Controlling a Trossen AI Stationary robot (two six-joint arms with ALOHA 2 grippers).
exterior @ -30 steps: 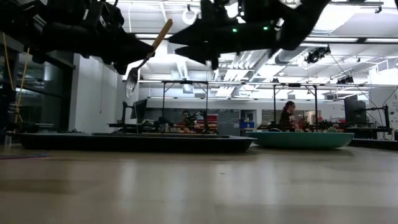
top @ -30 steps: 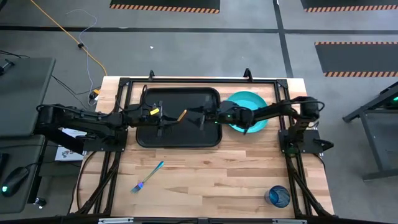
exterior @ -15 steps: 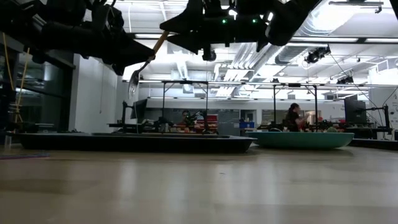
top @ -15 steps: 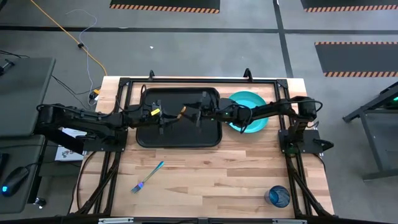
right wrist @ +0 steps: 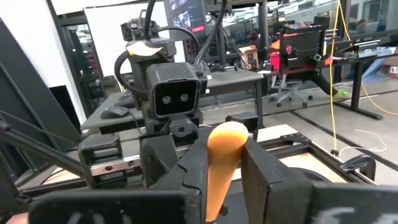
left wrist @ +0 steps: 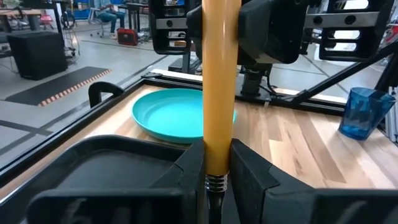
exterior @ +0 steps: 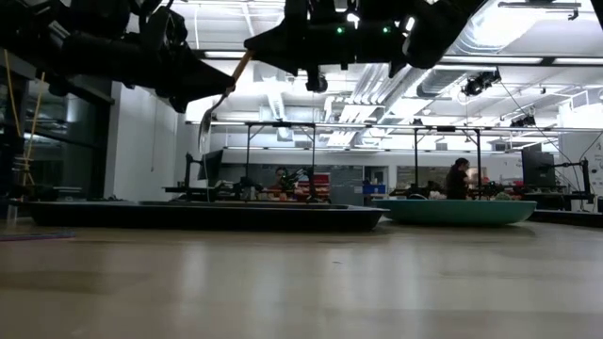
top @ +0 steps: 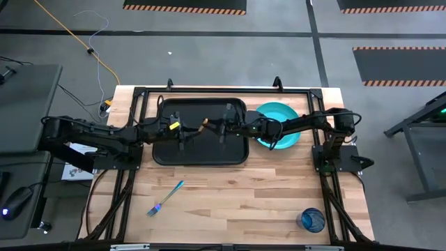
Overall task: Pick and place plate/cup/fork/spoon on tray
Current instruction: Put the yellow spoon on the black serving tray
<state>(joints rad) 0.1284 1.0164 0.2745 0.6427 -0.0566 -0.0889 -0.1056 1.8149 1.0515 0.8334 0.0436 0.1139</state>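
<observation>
The spoon, orange-handled with a silver bowl, hangs in the air above the black tray. My left gripper comes from the table's left and is shut on it. My right gripper comes from the right and is shut on its handle. The turquoise plate lies right of the tray, partly under my right arm. The fork lies on the wood near the front. The blue cup stands at the front right. My left gripper pinches the orange handle's lower end, just above the metal neck, between its two fingers. The fingers reach in level from the table's left. The spoon is tilted, bowl low, clear of the tray. My right gripper pinches the handle's rounded free end between its two fingers. It comes in level from the table's right, opposite my left gripper. The handle end stands up past the fingers.
A black frame runs along the table's far edge and down both sides. Bare wood lies between fork and cup. Beyond the table in the low view a person moves among desks.
My right gripper has moved toward the table's left, over the tray, up to the spoon's handle end and has shut on it. My left gripper has kept its hold, and the spoon has stayed in the air above the tray.
</observation>
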